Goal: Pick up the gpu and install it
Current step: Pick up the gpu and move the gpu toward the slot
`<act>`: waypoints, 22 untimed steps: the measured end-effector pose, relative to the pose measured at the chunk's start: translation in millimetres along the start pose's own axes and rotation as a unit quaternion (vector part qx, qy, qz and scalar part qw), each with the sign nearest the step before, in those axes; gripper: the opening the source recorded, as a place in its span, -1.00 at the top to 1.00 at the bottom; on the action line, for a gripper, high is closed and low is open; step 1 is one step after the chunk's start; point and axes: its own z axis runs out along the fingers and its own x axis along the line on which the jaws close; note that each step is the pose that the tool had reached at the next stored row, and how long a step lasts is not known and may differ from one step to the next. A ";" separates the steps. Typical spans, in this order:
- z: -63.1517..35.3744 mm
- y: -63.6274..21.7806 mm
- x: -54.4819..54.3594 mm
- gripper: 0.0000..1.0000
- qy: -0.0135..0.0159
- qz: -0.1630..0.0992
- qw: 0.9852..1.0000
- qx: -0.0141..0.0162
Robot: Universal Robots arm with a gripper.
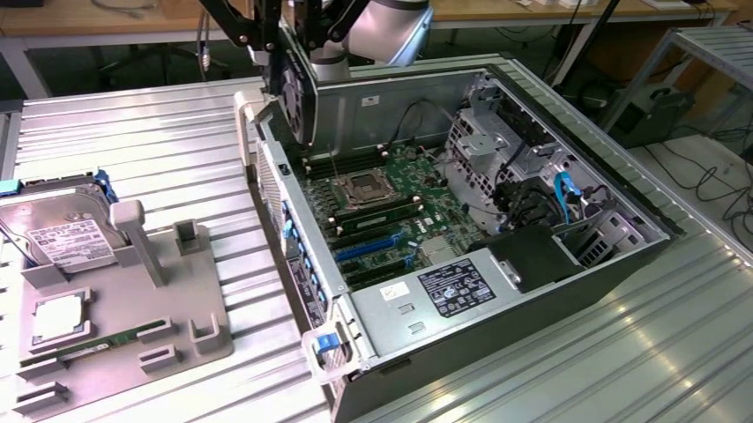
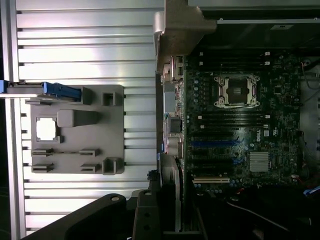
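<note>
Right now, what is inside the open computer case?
A green motherboard with a processor socket, blue slots and a labelled power supply. What lies under the power supply is covered. The gpu hangs above the case.

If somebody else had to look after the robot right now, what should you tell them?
Gripper: shut on the gpu, holding it upright in the air.
Where: the gpu hangs over the edge of the open computer case on the exterior view's left side, above the level of the motherboard.
Done: gpu picked up.
Left: gpu not yet seated in a motherboard slot.
</note>
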 end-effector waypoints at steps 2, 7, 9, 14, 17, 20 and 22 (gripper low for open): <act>0.0 0.0 -1.1 0.44 0.000 0.000 1.000 0.000; 0.0 0.1 -3.9 0.44 0.000 0.000 1.000 0.000; 0.1 0.1 -5.5 0.44 0.000 0.000 1.000 0.000; 0.0 0.2 -9.5 0.44 0.000 0.000 1.000 0.000; 0.1 0.2 -12.2 0.44 0.000 0.000 1.000 0.000; 0.1 0.2 -13.9 0.44 0.000 0.000 1.000 0.000; 0.1 0.2 -15.2 0.44 0.000 0.000 1.000 0.000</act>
